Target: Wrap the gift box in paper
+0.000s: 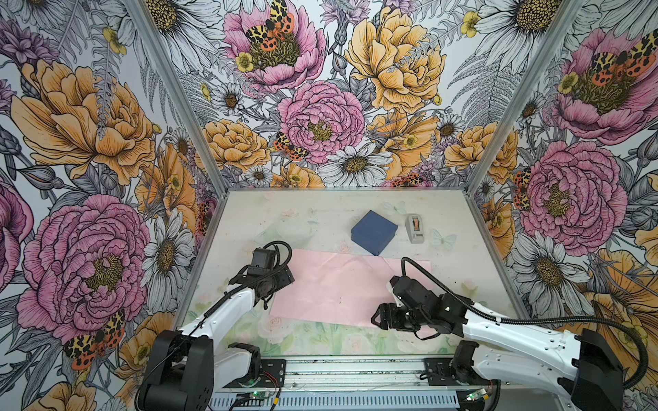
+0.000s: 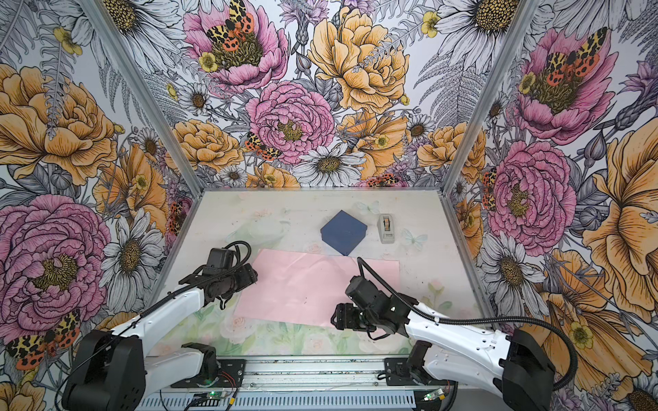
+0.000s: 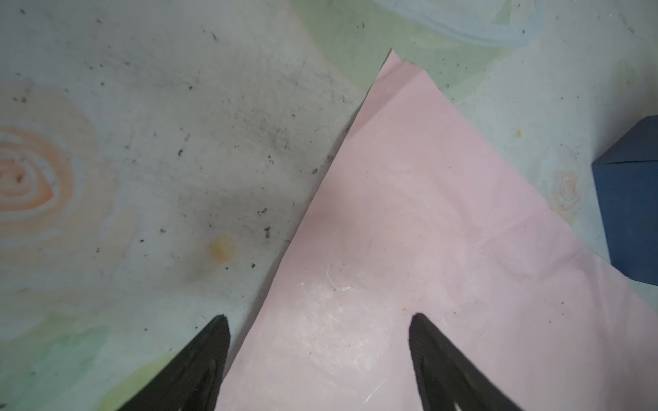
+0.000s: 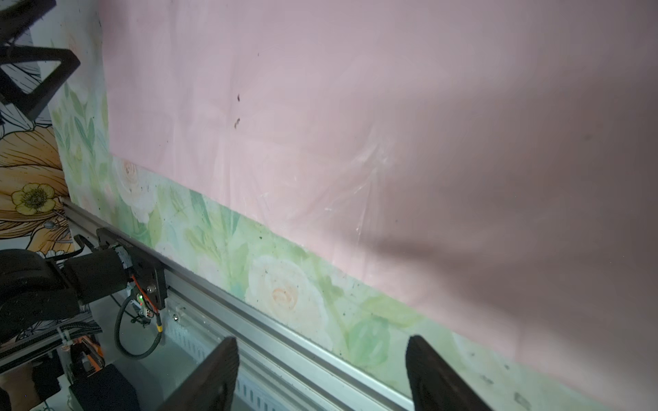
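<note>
Fingers (image 3: 199, 366) of left gripper (image 3: 320, 320) and right gripper (image 4: 322, 341) stand wide apart, empty, over the paper (image 1: 341, 284), box (image 1: 374, 231) at its far edge.

paper (image 1: 341, 288): lay flat on table (image 1: 320, 213), pink face up, creased | gift box (image 1: 374, 232): stood behind the paper, near corner at paper's far edge | tape dispenser (image 1: 414, 228): just right of box, apart | left gripper (image 1: 285, 279): over paper's left edge | right gripper (image 1: 377, 318): over paper's near edge, pointing left
</note>
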`<state>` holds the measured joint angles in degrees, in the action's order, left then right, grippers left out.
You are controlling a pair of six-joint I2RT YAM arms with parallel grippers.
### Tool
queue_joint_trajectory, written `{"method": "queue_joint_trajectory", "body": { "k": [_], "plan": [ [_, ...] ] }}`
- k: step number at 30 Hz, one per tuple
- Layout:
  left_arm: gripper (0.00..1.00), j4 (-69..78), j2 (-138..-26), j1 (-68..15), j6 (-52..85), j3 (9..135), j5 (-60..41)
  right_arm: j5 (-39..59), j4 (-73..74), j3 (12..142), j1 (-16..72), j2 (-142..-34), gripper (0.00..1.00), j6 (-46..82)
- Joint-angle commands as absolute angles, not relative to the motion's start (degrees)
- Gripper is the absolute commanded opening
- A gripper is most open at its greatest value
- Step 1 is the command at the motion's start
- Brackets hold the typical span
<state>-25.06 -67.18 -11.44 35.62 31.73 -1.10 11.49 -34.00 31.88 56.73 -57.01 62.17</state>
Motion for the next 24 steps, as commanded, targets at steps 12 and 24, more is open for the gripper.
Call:
{"method": "queue_joint_trajectory", "body": {
  "k": [12,24],
  "plan": [
    [0.81,-23.64,-66.36,-11.95,34.38,33.65,-1.91,9.92,-29.62,24.70,57.47,-61.52,0.80,72.26],
    [0.81,-23.74,-64.71,-12.35,33.29,34.41,-3.40,13.14,-30.00,19.80,38.67,-57.22,0.81,62.41]
  ]
}}
